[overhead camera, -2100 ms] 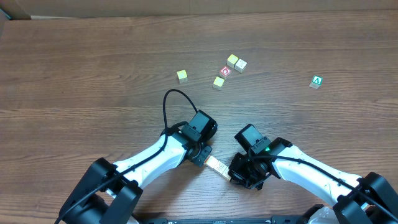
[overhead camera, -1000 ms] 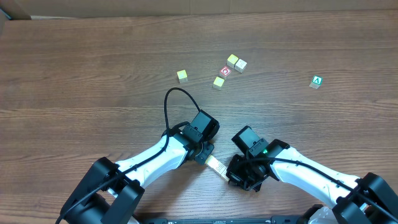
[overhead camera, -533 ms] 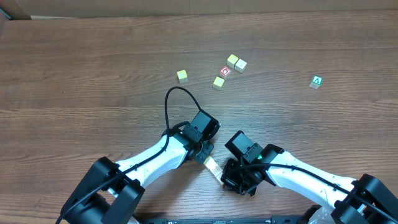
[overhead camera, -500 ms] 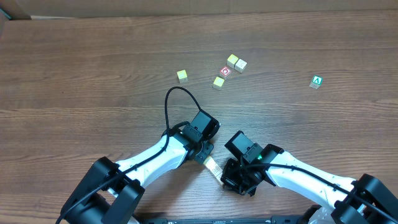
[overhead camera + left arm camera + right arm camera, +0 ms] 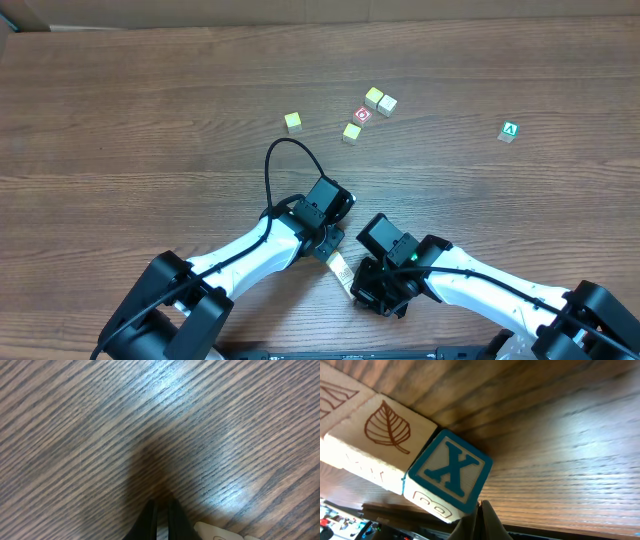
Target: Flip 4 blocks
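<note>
- The desk (image 5: 150,120) is a brown wood-grain surface. Both arms reach in from its near edge.
- The four task blocks lie in the upper middle of the overhead view, well apart from both grippers. All rest flat on the desk.
- The lone block (image 5: 292,121) has a yellow-green top and stands apart at the left of the group.
- The centre block (image 5: 352,132) has a yellow-green top and sits just beside the red "O" cube (image 5: 363,115), at its near-left corner.
- The rear block (image 5: 374,97) has a yellow-green top and touches the cream block (image 5: 387,104) on its right. This pair sits just behind the red "O" cube.
- The print on these four tops is too small to read.
- The green "A" cube (image 5: 510,131) is alone, well apart to the right.
- The row of pale cubes (image 5: 340,268) lies on the desk between the two grippers.
- The right wrist view shows the X cube (image 5: 449,472), with a blue letter on white, against the leaf cube (image 5: 380,442), which carries a brown drawing.
- The left gripper (image 5: 161,506) has its fingers together with nothing between them, tips low over bare desk. A pale end of the row shows at the bottom right of its view.
- The right gripper (image 5: 481,505) has its fingers pressed together and holds nothing. The tip sits at the lower corner of the X cube and appears to touch it, but contact cannot be confirmed.
</note>
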Motion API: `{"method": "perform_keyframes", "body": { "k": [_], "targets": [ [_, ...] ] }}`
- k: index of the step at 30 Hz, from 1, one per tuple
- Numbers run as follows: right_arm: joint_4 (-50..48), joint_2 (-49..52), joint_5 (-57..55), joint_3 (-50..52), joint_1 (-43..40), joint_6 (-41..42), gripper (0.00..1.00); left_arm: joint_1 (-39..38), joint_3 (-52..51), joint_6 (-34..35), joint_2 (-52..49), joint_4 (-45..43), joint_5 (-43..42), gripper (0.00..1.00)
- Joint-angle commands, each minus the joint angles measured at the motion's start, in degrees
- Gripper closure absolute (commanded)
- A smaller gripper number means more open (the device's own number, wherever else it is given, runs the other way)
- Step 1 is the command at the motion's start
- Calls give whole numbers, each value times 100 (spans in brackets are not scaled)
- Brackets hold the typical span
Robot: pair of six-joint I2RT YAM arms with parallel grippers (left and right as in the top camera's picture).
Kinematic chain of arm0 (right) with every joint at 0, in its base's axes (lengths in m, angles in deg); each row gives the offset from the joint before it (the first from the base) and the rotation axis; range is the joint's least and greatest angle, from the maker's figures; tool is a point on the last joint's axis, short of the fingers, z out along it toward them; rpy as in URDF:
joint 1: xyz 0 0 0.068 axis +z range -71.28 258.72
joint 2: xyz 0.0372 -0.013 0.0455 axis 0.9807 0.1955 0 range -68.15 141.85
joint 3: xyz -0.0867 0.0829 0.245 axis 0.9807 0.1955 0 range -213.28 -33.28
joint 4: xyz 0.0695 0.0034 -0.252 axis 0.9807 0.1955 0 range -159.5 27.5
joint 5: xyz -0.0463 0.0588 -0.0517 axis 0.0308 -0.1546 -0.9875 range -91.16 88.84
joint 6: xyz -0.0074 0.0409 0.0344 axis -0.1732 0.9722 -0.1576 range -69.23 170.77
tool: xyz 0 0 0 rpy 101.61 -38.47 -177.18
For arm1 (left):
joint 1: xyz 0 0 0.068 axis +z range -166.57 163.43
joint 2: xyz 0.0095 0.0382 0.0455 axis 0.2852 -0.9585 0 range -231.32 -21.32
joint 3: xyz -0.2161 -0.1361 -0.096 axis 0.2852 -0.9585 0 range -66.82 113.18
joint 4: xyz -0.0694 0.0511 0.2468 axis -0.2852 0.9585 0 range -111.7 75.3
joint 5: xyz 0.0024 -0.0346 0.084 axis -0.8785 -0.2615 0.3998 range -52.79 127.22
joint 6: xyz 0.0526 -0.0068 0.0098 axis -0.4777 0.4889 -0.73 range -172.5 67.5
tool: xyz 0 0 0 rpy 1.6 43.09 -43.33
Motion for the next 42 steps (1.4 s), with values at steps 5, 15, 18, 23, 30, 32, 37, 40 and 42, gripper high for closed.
{"method": "perform_keyframes", "body": {
  "k": [5, 15, 18, 23, 30, 32, 37, 40, 42],
  "targets": [
    [-297, 24, -61, -52, 31, 234, 96, -87, -201, -192, -234, 33, -693, 96],
    [-297, 24, -66, -52, 37, 299, 96, -87, -201, -391, -234, -11, -826, 96],
    [-295, 24, -111, -52, 37, 378, 96, -87, -201, -389, -234, -55, -850, 96],
    [-295, 24, -168, -52, 37, 378, 96, -87, -201, -431, -234, -109, -951, 96],
    [-297, 24, -210, -52, 37, 380, 96, -87, -201, -424, -234, -142, -953, 96],
    [-299, 24, -210, -52, 37, 380, 96, -87, -201, -422, -234, -164, -953, 96],
    [-299, 24, -214, -52, 37, 398, 96, -85, -201, -321, -234, -249, -949, 96],
    [-304, 24, -275, -52, 37, 400, 96, -85, -201, -313, -234, -262, -946, 96],
    [-319, 24, -278, -52, 37, 400, 96, -85, -201, -286, -234, -269, -935, 96]
  ]
}}
